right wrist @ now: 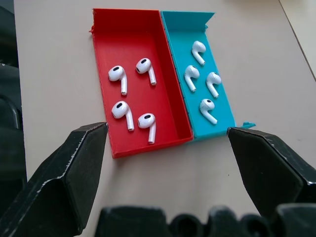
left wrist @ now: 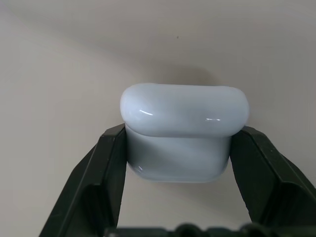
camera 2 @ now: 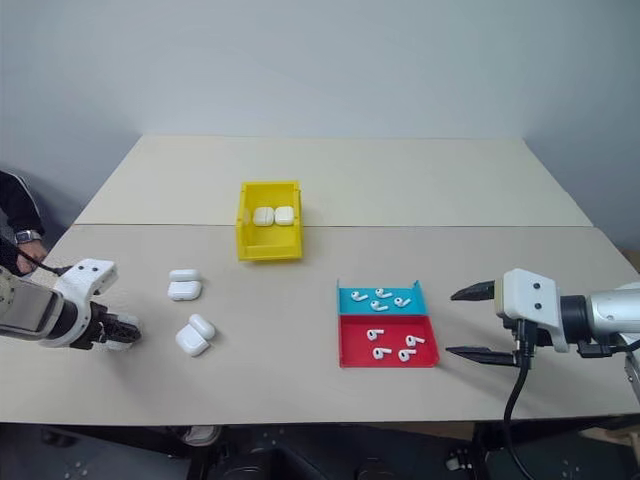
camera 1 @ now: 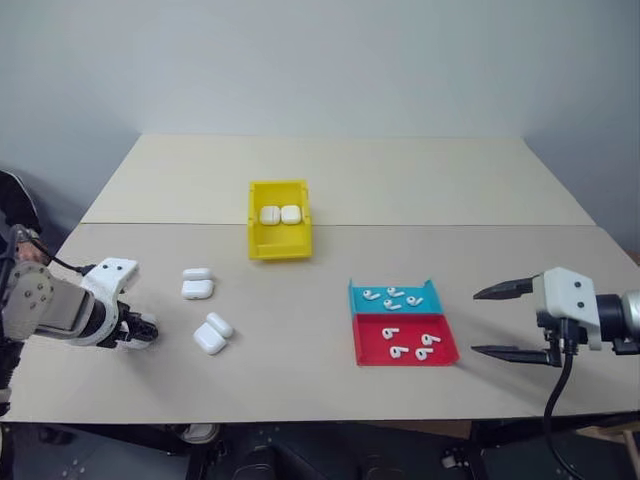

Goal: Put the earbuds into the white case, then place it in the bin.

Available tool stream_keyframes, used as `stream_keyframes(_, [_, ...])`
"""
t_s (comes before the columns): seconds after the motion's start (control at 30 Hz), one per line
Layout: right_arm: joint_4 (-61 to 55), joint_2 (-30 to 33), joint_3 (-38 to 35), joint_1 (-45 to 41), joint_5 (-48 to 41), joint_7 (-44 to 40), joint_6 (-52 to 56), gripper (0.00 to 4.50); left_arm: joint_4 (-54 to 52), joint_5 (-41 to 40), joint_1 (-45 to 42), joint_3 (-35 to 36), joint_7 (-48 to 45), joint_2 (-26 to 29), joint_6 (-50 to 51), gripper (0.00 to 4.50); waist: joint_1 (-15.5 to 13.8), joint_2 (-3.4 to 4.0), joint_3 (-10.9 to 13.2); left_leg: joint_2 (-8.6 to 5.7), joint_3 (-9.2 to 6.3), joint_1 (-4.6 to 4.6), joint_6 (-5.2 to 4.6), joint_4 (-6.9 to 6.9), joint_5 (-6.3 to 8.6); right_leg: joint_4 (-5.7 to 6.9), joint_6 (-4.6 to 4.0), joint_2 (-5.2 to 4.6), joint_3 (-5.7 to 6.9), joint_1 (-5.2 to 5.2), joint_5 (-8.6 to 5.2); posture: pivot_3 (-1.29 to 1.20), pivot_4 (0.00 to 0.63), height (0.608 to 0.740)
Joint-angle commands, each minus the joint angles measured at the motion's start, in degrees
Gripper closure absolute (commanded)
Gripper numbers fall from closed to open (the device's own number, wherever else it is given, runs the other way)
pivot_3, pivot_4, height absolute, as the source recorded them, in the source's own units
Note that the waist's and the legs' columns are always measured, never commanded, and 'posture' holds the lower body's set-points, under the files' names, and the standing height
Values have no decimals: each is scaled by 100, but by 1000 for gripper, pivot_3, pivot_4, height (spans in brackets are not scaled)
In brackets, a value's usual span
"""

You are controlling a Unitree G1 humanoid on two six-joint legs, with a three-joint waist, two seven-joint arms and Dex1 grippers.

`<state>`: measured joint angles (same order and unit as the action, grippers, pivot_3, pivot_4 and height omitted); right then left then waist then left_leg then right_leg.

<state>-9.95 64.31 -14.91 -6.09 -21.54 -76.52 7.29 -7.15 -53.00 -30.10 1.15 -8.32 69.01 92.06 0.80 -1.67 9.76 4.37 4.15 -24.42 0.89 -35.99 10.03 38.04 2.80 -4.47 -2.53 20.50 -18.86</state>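
On the beige surface's (camera 1: 330, 300) left side, the left claw (left wrist: 175, 148) pinches a closed white case (left wrist: 183, 129) low on its glossy body, so it could squirt free, while the right claw (right wrist: 168, 148) hangs wide before the earbuds (right wrist: 129, 98).

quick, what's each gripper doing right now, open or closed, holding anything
Left gripper: closed on a white case.
Right gripper: open, holding nothing, near the red tray of earbuds.
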Motion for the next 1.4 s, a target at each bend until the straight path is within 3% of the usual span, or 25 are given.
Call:
stream_keyframes(0.03, [-6,198,-37,-354,88,-10,-162,0,-1247,-19,283,890,-571,423,-357,1692,6,-1,1,1,1,-1,1,1,0,-1,0,0,0,2,0,0,150,740])
stream_keyframes(0.2, [9,584,537,-1039,155,-317,379,0,-2467,209,878,1859,-1288,143,-1670,1692,-10,5,0,2,4,4,3,2,-2,0,-1,1,2,-1,0,0,150,740])
stream_keyframes(0.33, [20,711,1147,-1687,407,-547,470,0,-2794,749,1147,1732,-1861,-210,-3067,1692,-16,6,-2,2,6,6,3,1,-2,-1,-1,1,1,-2,0,0,150,740])
stream_keyframes(0.53, [-397,798,1973,-2396,667,-1041,914,0,-2723,1270,1003,937,-2714,-957,-4602,1692,-23,7,-1,2,10,-6,0,1,0,-4,-1,1,-2,8,0,0,150,740])
stream_keyframes(0.7, [-784,690,2537,-2665,1006,-1094,1254,0,-2306,2274,1423,422,-3113,-2669,-7367,1692,-48,11,-4,2,9,-26,-3,-11,1,-3,0,2,0,21,0,0,150,740])
stream_keyframes(0.77, [-862,606,2733,-2807,1097,-1117,1402,0,-1962,2590,1467,132,-3528,-3035,-8124,1692,-45,11,-4,4,10,-31,-5,-26,2,0,0,4,-1,20,0,0,150,740])
stream_keyframes(0.87, [-1006,468,3015,-3001,1235,-1122,1691,0,-1704,2588,1677,-38,-3873,-3437,-8612,1692,-26,13,-5,5,8,-31,-6,-30,2,5,0,5,-1,21,1,0,150,740])
stream_keyframes(0.97, [-1137,377,3245,-3057,1369,-1138,1875,593,-1444,2538,1878,-133,-4232,-3762,-9092,1692,-26,14,-5,5,7,-30,-8,-30,3,3,1,3,0,20,1,0,150,740])
stream_keyframes(1.07, [-1215,201,3421,-3073,1591,-946,2027,1636,-1081,2734,2041,-252,-4789,-3846,-9808,1692,-27,14,-6,6,6,-31,-10,-31,4,4,1,3,1,20,1,0,150,740])
stream_keyframes(1.4, [-1186,-231,4045,-3086,2510,-645,2135,1636,-742,2549,2250,-330,-5272,-4265,-10356,1692,-24,18,-8,5,2,-31,-13,-35,6,6,3,3,6,18,2,0,150,740])
